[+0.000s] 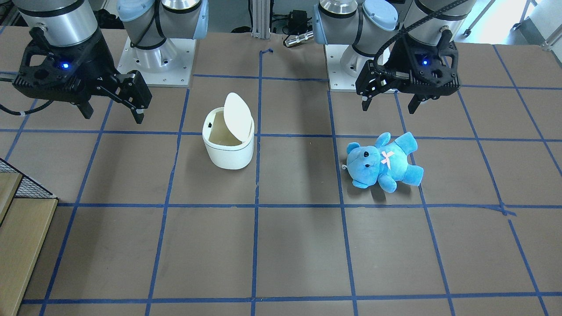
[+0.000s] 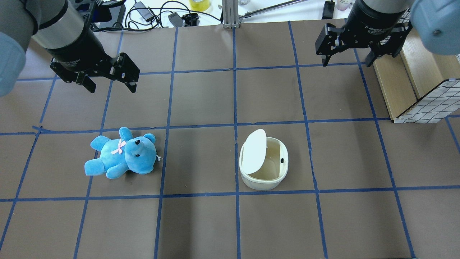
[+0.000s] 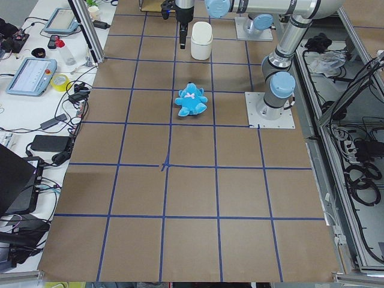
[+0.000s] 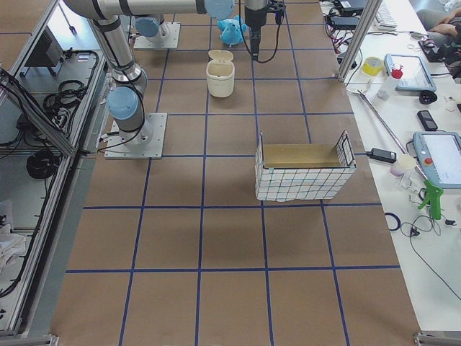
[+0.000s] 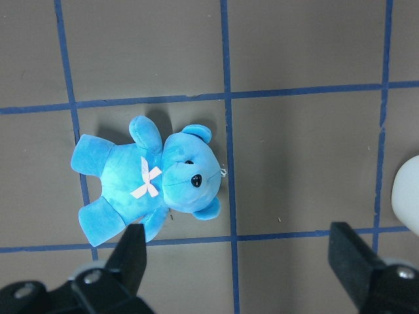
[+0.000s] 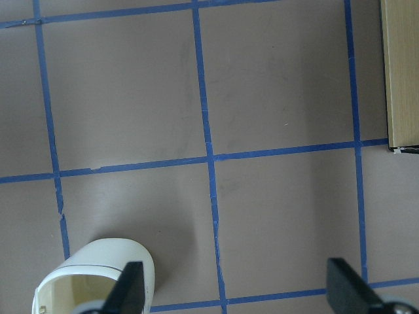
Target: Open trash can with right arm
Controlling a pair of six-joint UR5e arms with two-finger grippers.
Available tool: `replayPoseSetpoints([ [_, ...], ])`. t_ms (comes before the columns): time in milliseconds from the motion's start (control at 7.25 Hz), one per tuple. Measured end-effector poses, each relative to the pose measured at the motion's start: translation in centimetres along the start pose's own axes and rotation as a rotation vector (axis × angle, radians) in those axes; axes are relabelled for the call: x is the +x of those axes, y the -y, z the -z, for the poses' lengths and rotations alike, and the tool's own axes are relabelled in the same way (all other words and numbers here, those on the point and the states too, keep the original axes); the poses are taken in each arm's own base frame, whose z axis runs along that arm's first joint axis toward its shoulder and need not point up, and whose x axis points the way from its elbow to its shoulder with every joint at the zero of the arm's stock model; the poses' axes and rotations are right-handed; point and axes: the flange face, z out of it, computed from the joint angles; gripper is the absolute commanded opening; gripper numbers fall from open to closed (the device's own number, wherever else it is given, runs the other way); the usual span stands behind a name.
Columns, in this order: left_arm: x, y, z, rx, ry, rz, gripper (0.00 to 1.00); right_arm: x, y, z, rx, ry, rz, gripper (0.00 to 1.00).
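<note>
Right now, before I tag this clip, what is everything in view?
trash can: one, white, beige inside, robot's right half of the table, lid flipped up.
teddy bear: one, blue, lying face up, robot's left half.
basket: one, white wire, wood-lined, robot's far right.
table: one, brown, blue tape grid.
handheld screens: two, grey-blue, side bench.
left gripper: one, black, open, empty, raised near the bear.
right gripper: one, black, open, empty, clear of the trash can.

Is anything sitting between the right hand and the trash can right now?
Nothing visible does. Only bare table lies between the right hand and the trash can, whose lid is already up. The teddy bear lies on the can's other side.
</note>
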Motion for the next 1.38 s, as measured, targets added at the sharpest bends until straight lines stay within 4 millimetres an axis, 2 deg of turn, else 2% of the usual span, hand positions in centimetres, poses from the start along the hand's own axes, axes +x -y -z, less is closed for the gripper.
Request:
replayPoseSetpoints([
  [414, 0.0, 0.0, 0.0, 0.0, 0.0, 0.0, 1.0, 0.2, -0.1, 0.5, 0.014, -0.009, -0.002, 0.99],
  [828, 0.0, 0.0, 0.0, 0.0, 0.0, 0.0, 1.0, 0.6, -0.3, 2.1, 0.059, -0.046, 0.003, 0.99],
  [1103, 0.0, 0.0, 0.0, 0.0, 0.0, 0.0, 1.0, 0.8, 0.8, 1.9, 0.125, -0.042, -0.003, 1.0],
  [1379, 0.0, 0.0, 0.0, 0.0, 0.0, 0.0, 1.0, 0.9, 0.9, 1.5, 0.12, -0.027, -0.014, 1.0],
])
